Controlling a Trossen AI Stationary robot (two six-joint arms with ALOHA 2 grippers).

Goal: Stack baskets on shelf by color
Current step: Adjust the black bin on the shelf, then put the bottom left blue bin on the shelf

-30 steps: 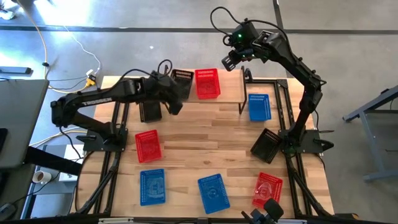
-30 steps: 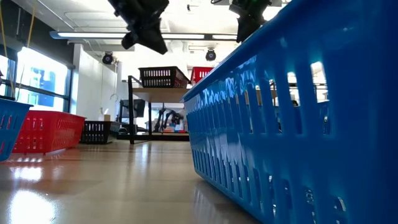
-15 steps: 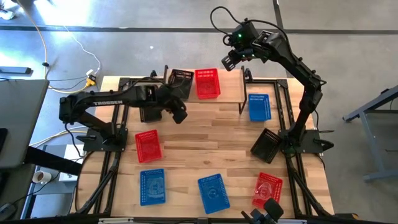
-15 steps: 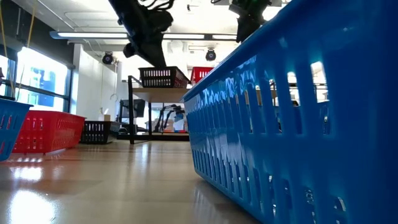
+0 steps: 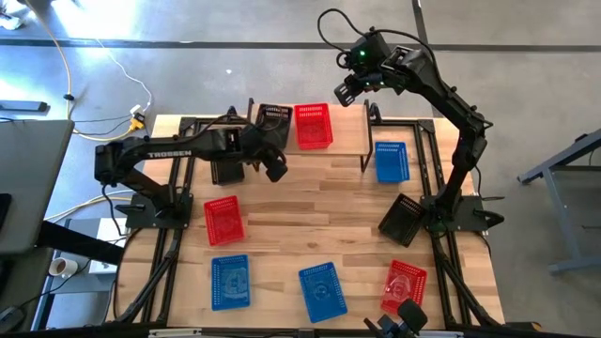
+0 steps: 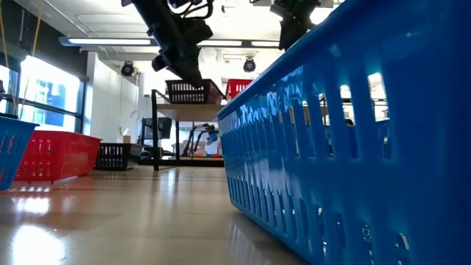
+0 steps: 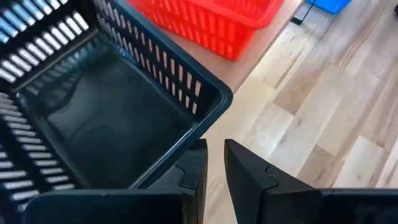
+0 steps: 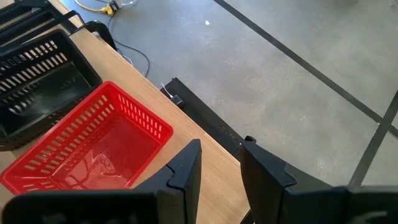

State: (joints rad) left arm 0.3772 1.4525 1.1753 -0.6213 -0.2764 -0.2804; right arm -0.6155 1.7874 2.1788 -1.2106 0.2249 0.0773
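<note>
The left hand (image 5: 273, 169) hovered above the bench (image 5: 319, 221), just in front of the shelf (image 5: 349, 141), its 2 fingers (image 7: 189, 177) parted by a narrow gap and gripping nothing. In its wrist view the near corner of the black basket on the shelf (image 7: 93, 112) sat just ahead of the fingertips, apart from them. That basket stood at the shelf's left end, with a red basket on the shelf (image 5: 313, 126) right beside it.

The right hand (image 5: 346, 92) hung high over the shelf's far right corner, its fingers (image 8: 186, 168) apart and empty.

On the bench lay the other baskets:
- a second black basket (image 5: 226, 169) just left of the left hand, partly hidden by the arm
- a red basket (image 5: 223, 220) in front of it
- 2 blue baskets (image 5: 230, 281) and (image 5: 322, 291) along the near edge
- a third red basket (image 5: 404, 286) at the near right
- a tilted black basket (image 5: 401, 219) by the right arm's base
- a blue basket (image 5: 391, 161) to the right of the shelf
</note>
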